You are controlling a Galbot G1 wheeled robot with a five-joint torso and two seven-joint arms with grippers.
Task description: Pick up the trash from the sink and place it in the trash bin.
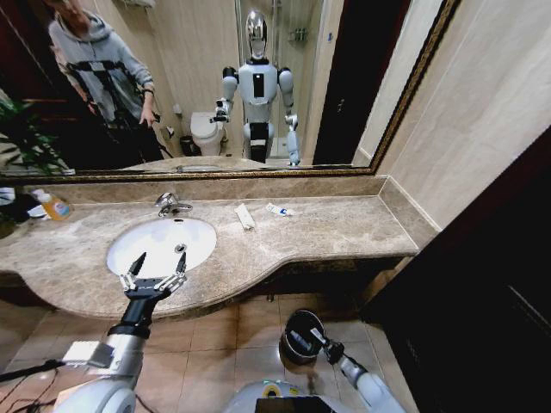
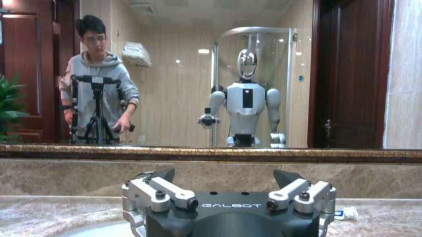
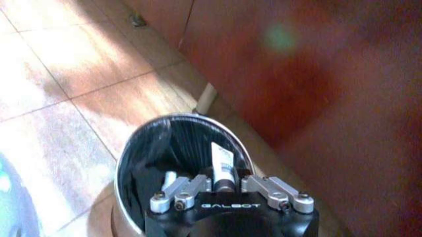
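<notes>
The white oval sink [image 1: 155,237] sits in the marble counter below the chrome faucet [image 1: 170,204]. My left gripper [image 1: 155,274] hovers open over the sink's front rim; seen from the left wrist, its fingers [image 2: 161,183] are spread wide facing the mirror. A flat white packet [image 1: 245,217] and a white-blue wrapper [image 1: 278,209] lie on the counter to the right of the faucet. The wrapper [image 2: 345,213] also appears beside the left gripper. Down at floor level, my right gripper [image 3: 224,183] hangs over the round black trash bin [image 3: 142,148], shut on a small white tube [image 3: 222,159] that points down into it.
An orange-yellow soap bottle [image 1: 54,206] stands at the counter's far left near a plant. The trash bin [image 1: 295,342] sits on the tiled floor under the counter's edge, close to a dark wooden cabinet [image 1: 482,284] on the right. A mirror runs behind the counter.
</notes>
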